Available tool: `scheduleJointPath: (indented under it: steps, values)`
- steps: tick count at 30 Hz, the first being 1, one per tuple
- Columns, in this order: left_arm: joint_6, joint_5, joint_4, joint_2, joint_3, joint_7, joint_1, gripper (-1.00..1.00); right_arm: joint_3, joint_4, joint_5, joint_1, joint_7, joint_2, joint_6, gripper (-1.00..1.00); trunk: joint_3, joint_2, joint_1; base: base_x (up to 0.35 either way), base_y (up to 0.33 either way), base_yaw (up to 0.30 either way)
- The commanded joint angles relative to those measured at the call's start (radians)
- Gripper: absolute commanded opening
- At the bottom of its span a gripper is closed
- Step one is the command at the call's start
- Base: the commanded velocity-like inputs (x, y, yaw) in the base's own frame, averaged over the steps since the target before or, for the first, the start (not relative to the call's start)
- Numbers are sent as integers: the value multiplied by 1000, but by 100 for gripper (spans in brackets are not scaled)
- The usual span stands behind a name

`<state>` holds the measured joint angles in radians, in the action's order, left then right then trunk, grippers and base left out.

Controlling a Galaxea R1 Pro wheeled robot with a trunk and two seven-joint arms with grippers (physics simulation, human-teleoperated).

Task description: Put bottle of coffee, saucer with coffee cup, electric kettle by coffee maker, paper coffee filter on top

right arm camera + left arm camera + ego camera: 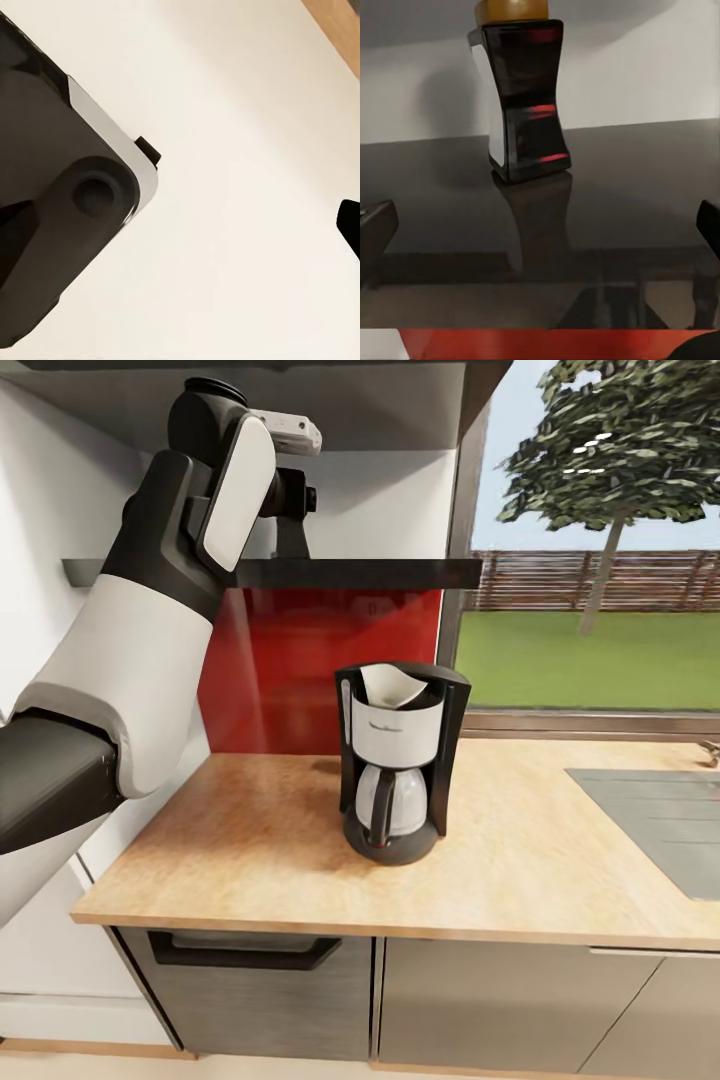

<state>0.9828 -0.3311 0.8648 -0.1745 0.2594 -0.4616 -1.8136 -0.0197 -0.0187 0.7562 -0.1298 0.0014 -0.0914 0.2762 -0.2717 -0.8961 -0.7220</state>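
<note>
A home kitchen: wood countertop (pixel 260 830) over grey cabinets (pixel 500 1000), inset sink (pixel 660 820) (garden outside the window (pixel 590 550)).

The kitchen countertop (pixel 250 850) is light wood, and the coffee maker (pixel 398 760) stands on it. The bottle of coffee (pixel 523 97) stands on the dark shelf (pixel 630 195).

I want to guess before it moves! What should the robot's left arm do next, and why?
Probably ease the left gripper forward along the shelf until its open fingers straddle the bottle, then close. The bottle stands upright ahead, untouched, and the filter already sits on the coffee maker.
</note>
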Motion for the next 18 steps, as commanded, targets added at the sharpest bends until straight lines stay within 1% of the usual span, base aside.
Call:
scheduleJointPath:
  steps: [1,7,14,18]
  values:
    - [2,-9,0,0,1,-9,-1,100,-2,0,0,-1,0,0,3,100,-1,-1,0,63,0,0]
    - [2,-9,2,0,1,-9,-1,100,-2,0,1,-1,0,0,3,100,-1,-1,0,172,0,0]
    - [2,-8,13,0,1,-10,-1,100,-2,0,1,-1,0,-1,3,100,-1,-1,0,36,0,0]
    - [2,-7,28,0,1,-11,-1,100,-2,0,1,-1,0,-1,3,100,-1,-1,0,151,0,0]
